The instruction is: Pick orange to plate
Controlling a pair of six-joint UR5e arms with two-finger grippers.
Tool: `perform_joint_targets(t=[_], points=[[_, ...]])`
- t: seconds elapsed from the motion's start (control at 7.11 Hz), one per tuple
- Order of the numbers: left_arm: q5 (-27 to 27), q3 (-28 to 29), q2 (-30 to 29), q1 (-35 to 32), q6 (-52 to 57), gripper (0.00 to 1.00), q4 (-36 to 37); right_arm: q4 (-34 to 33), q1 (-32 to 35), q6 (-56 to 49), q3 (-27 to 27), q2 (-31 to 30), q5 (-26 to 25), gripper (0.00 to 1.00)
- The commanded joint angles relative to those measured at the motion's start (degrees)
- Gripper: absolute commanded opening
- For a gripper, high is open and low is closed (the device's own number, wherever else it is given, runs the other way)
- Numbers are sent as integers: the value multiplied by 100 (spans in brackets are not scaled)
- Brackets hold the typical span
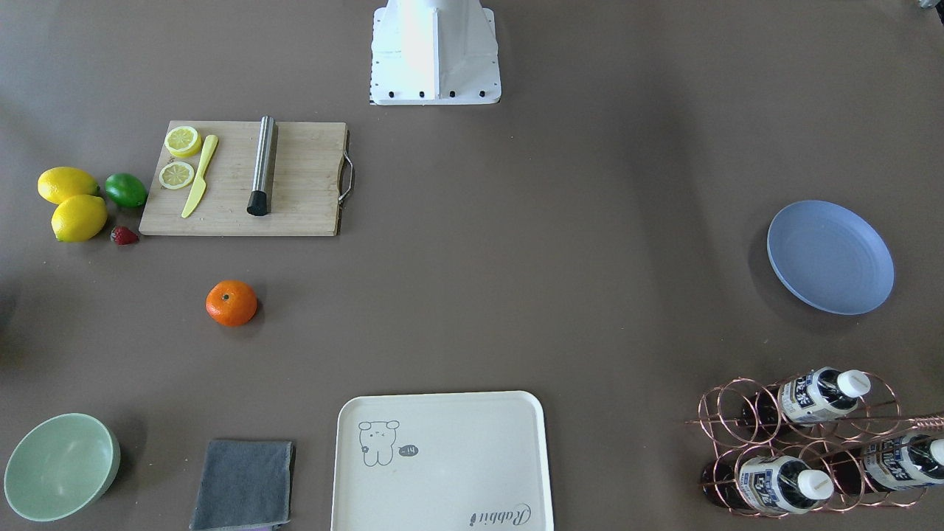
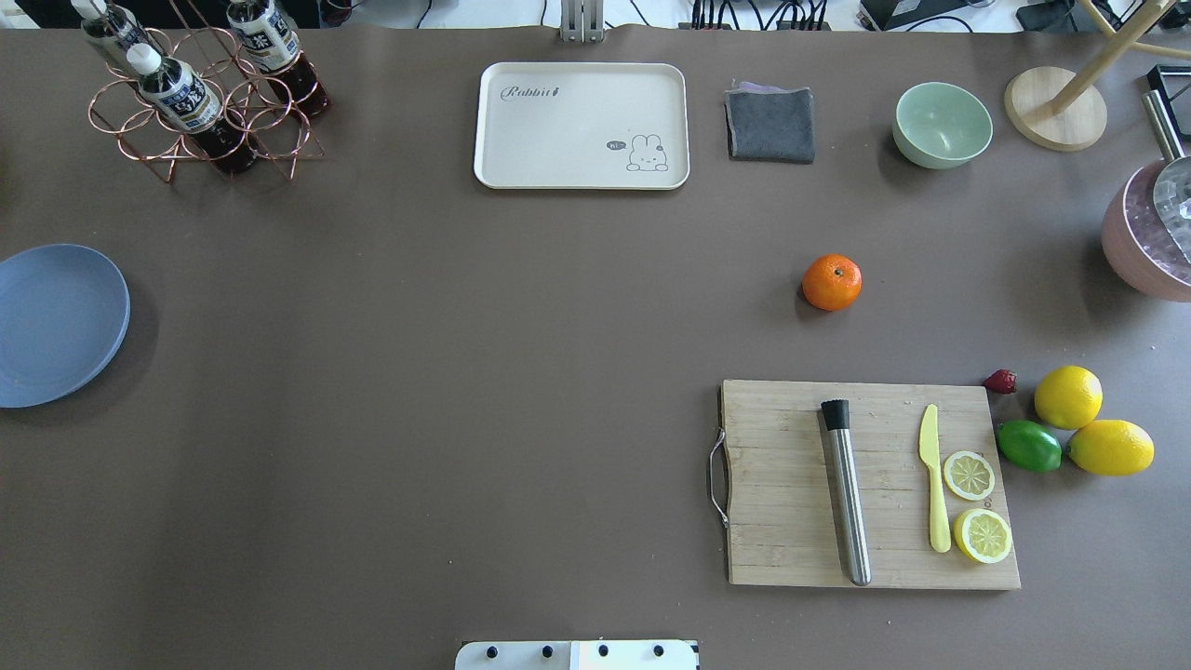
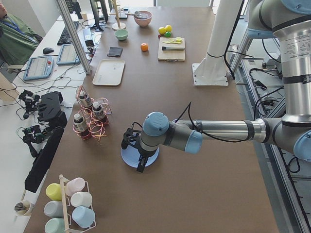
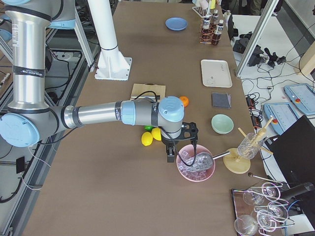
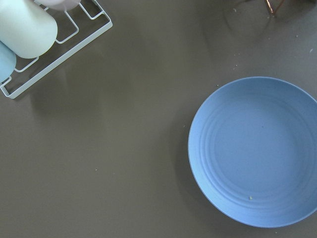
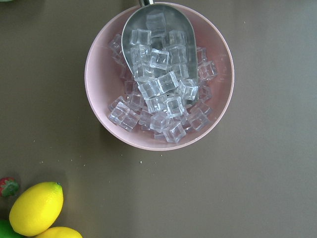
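Note:
The orange [image 1: 231, 303] lies by itself on the brown table, beyond the cutting board on the robot's right side; it also shows in the overhead view [image 2: 832, 282]. The blue plate [image 1: 830, 257] sits bare at the table's far left end [image 2: 56, 324] and shows at the right of the left wrist view [image 5: 257, 148]. My left gripper [image 3: 136, 154] hangs over that plate, open. My right gripper [image 4: 181, 143] hovers above a pink bowl of ice, far from the orange; it is open too.
A wooden cutting board [image 2: 791, 484] holds a steel muddler, a yellow knife and lemon slices. Two lemons [image 2: 1068, 396], a lime and a strawberry lie beside it. A cream tray [image 2: 582, 126], grey cloth, green bowl [image 2: 942, 124], bottle rack [image 2: 200, 93] and pink ice bowl [image 6: 158, 74] line the edges.

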Motion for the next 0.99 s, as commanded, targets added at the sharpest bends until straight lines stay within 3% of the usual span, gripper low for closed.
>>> perform_joint_targets(t=[0.0, 0.84], points=[[-18, -38, 22, 13, -5, 98, 8, 0, 0, -2, -109, -4, -34, 100], [-27, -64, 92, 14, -13, 98, -1, 0, 0, 7, -110, -4, -34, 100]])
